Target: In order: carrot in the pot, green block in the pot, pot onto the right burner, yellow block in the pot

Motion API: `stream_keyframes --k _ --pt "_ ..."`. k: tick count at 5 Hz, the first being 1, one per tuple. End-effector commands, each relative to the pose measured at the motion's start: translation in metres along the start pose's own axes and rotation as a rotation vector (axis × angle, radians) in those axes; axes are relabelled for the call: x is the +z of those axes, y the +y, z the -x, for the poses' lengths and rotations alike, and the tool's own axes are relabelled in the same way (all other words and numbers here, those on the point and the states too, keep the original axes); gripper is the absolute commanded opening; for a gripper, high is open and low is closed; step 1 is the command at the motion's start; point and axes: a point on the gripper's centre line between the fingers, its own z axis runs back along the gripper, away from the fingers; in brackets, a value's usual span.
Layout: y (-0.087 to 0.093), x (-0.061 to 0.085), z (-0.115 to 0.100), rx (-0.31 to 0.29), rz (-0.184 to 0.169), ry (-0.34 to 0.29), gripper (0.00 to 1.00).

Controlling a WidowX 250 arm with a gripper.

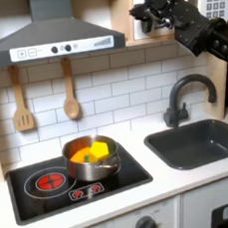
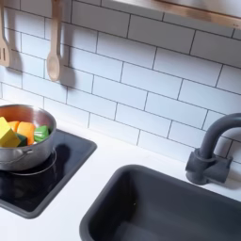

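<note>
The steel pot (image 1: 92, 161) stands on the right half of the black cooktop (image 1: 128, 171) in the first exterior view, covering the right burner. Inside the pot (image 2: 21, 152) lie the yellow block (image 2: 8, 135), the orange carrot (image 2: 24, 129) and the green block (image 2: 40, 133), packed side by side. The yellow block (image 1: 98, 148) and the carrot (image 1: 80, 153) also show from the front. My gripper (image 1: 141, 16) hangs high at the first exterior view's upper right, far above and to the right of the pot. It looks open, with nothing between its fingers.
The left burner (image 1: 50, 180) glows red and bare. A dark sink (image 1: 201, 141) with a black faucet (image 1: 187, 98) lies right of the cooktop. Two wooden utensils (image 1: 69, 91) hang on the tiled wall under the range hood (image 1: 52, 38).
</note>
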Motion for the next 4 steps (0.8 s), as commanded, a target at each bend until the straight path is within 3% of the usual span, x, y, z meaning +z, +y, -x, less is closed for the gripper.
stream_keyframes --k 1,4 --pt "0.004 -0.0065 -0.0009 0.002 -0.005 -0.001 0.0" --pt "-0.0029 -0.0031 -0.0044 -0.002 -0.003 -0.011 0.0"
